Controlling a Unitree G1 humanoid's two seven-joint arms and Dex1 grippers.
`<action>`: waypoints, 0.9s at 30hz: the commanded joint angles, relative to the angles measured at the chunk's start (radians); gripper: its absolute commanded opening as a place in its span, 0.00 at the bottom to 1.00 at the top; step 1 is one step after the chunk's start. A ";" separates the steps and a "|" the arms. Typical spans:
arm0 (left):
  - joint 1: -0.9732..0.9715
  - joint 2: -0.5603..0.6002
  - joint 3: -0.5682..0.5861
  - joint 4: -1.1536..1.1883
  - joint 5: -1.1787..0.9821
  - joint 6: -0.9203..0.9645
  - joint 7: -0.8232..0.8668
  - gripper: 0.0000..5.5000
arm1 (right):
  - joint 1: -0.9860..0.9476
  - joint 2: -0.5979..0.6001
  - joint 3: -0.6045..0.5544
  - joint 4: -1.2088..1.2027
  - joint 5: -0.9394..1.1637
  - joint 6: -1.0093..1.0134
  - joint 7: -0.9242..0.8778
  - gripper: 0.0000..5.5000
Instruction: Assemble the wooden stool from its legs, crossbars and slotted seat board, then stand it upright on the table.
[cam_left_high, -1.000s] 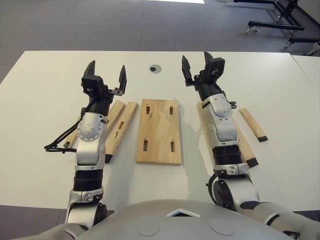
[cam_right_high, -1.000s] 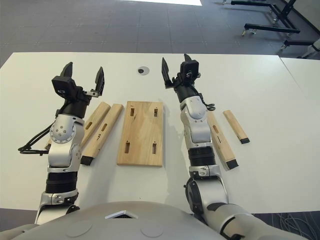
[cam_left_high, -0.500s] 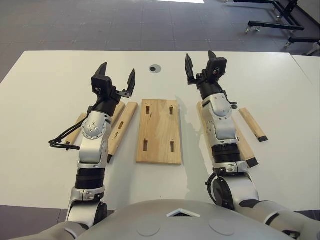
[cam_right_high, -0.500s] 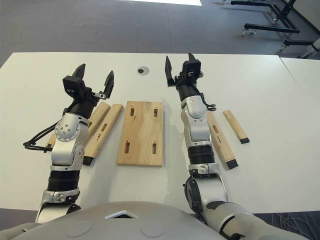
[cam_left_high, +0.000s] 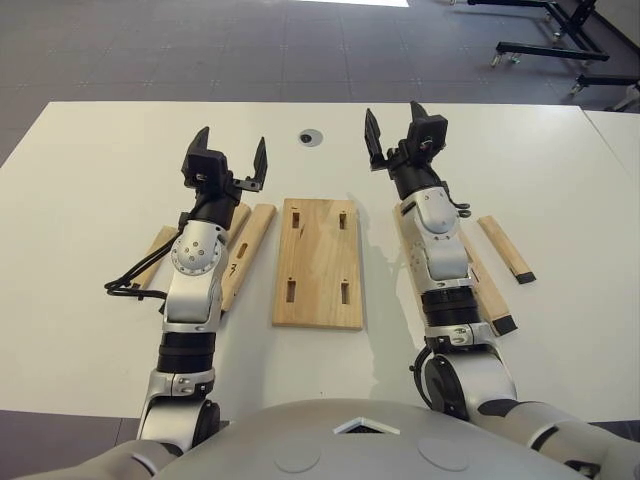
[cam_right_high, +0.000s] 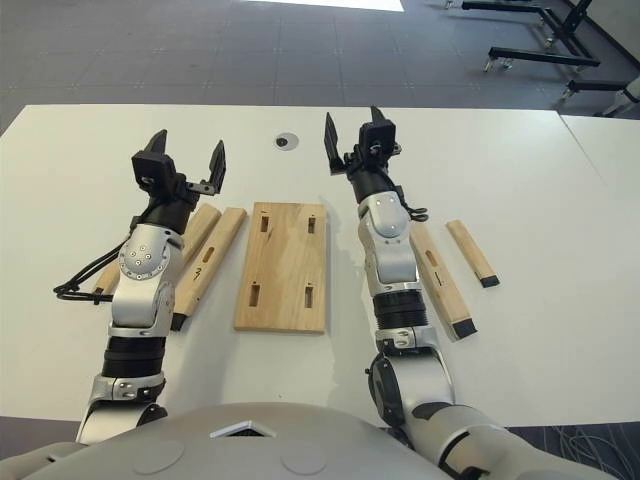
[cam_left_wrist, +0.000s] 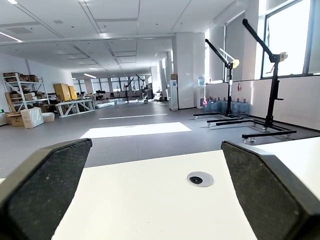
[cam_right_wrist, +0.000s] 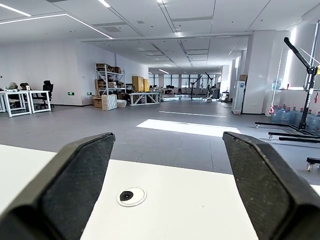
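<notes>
Bright, even ceiling light; soft shadows on worktop (cam_left_high: 100, 150) just R of seat board (cam_left_high: 318, 262); glare on floor (cam_left_high: 200, 50) beyond worktop.

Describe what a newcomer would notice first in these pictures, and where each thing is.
The slotted seat board lies flat in the middle of the white table, its four slots showing. The left gripper and right gripper flank its far end, jaws open and empty. Loose wooden legs lie beside the left arm, and a short crossbar lies right of the right arm.
</notes>
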 joint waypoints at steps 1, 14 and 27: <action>-0.032 0.009 -0.003 0.023 0.041 0.003 0.026 0.86 | 0.025 0.002 -0.004 -0.066 -0.043 -0.001 -0.057 0.72; -0.042 -0.008 -0.015 0.044 -0.001 -0.134 -0.015 0.86 | 0.117 0.011 0.029 -0.157 -0.041 0.103 -0.038 0.72; 0.006 0.001 -0.033 -0.001 -0.030 -0.106 -0.060 0.86 | 0.130 -0.100 -0.103 -0.314 0.088 0.332 0.035 0.72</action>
